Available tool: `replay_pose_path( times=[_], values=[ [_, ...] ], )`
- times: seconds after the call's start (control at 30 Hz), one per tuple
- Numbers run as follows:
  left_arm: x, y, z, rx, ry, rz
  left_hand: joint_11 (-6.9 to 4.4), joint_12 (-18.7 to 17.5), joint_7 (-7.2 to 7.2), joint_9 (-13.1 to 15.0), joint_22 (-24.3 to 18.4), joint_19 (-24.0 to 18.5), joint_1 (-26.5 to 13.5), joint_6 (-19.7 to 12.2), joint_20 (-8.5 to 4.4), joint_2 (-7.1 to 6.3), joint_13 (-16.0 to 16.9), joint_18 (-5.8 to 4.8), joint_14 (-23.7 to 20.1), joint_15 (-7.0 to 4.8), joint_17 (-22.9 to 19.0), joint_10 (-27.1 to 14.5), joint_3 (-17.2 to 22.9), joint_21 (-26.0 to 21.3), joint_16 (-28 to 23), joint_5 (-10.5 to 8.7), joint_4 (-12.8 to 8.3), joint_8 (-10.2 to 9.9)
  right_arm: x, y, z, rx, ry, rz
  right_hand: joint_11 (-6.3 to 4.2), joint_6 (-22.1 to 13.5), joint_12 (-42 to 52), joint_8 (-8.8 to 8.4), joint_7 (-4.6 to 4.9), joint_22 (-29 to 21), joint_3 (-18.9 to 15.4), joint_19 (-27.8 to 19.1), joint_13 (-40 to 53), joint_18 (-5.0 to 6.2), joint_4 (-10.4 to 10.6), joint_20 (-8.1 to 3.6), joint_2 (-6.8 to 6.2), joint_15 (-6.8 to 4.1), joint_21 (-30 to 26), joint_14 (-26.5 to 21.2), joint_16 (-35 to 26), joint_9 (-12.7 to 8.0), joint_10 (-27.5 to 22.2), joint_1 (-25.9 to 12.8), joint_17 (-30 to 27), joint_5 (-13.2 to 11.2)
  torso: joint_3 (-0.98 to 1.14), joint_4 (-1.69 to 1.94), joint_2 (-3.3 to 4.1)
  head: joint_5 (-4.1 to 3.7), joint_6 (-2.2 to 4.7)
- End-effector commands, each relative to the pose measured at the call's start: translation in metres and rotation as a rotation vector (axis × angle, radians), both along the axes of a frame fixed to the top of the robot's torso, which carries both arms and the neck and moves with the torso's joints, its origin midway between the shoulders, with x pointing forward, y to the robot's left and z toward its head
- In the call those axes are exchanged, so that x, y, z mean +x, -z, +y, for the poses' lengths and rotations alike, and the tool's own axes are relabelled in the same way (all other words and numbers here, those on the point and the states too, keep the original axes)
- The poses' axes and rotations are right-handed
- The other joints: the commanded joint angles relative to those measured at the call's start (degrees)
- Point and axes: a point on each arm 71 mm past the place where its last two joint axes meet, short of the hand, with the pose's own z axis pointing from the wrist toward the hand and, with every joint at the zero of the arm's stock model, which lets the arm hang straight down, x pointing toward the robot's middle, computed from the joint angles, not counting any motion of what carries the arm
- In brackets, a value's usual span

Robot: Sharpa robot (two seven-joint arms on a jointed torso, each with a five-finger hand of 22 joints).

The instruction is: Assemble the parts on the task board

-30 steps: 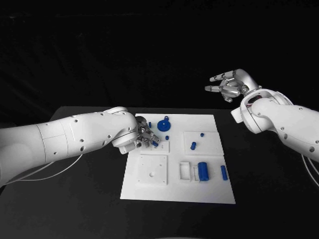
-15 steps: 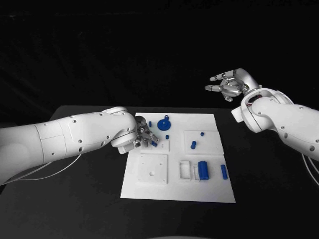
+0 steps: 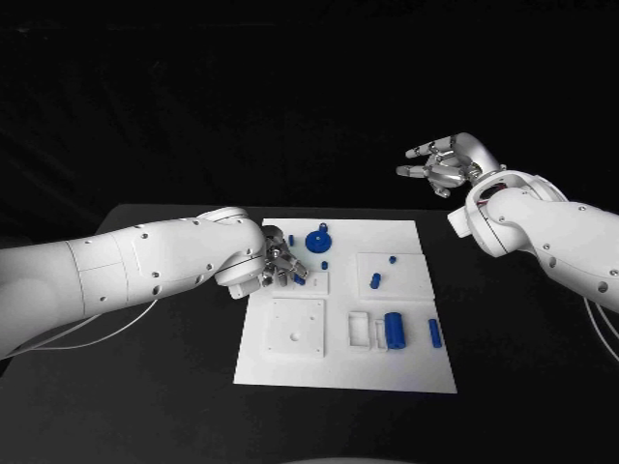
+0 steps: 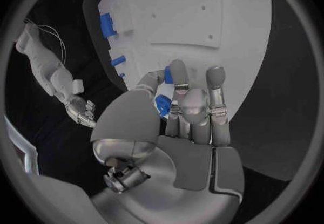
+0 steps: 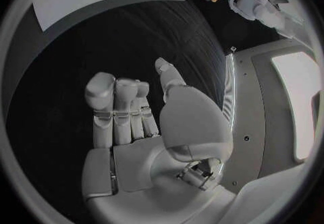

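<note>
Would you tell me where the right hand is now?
In the head view, the right hand hangs raised beyond the task board's far right corner, holding nothing.

Right hand (image 3: 445,164) perhaps marginally further left; nothing else.

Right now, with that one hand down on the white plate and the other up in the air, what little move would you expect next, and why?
Probably the left hand eases its small blue part down into the task board. Its fingers pinch the part just above the board's upper left block, while the right hand hangs open off the board, holding nothing, so the left seems to be the working hand.
</note>
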Motion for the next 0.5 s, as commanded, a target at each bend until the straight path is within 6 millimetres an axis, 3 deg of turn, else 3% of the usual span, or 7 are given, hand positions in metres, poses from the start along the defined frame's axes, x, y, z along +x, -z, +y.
replay_pose_path(
  times=[0.03,0.5],
  values=[
    [-0.0018,0.0021,-0.0023,0.013,0.02,0.009,-0.39,0.2,-1.93,6.34,0.05,0.31,0.01,2.16,-0.06,0.44,-0.07,-0.9,0.2,0.08,0.05,2.97,7.29,-0.29,0.29,0.36,-7.04,0.16,0.0002,0.0004,0.002,-0.008,-0.015,0.009,-0.06,-0.3,-0.35,0.32,0.05,5.25,-0.19,3.41,-0.08,0.53,0.0,-0.28,0.6,-0.07,-0.37,0.02,-0.33,0.07,0.0,0.14,-0.08,-0.15,0.0,-0.02,0.01,0.05,0.0],
    [-0.0017,0.0055,-0.0042,0.03,0.034,0.003,-0.37,0.15,-1.91,6.18,0.41,0.43,0.02,2.14,-0.05,0.43,-0.14,-0.91,0.18,0.09,-0.03,2.97,7.27,-0.66,0.2,0.34,-7.09,0.15,0.0005,0.001,0.0032,-0.009,-0.021,0.015,-0.06,-0.32,-0.35,0.32,0.05,5.19,-0.4,3.41,-0.1,0.52,0.14,-0.29,0.66,-0.08,-0.39,0.03,-0.45,0.07,0.01,0.15,-0.09,-0.07,0.03,-0.01,0.03,-0.07,-0.12]
  ],
)
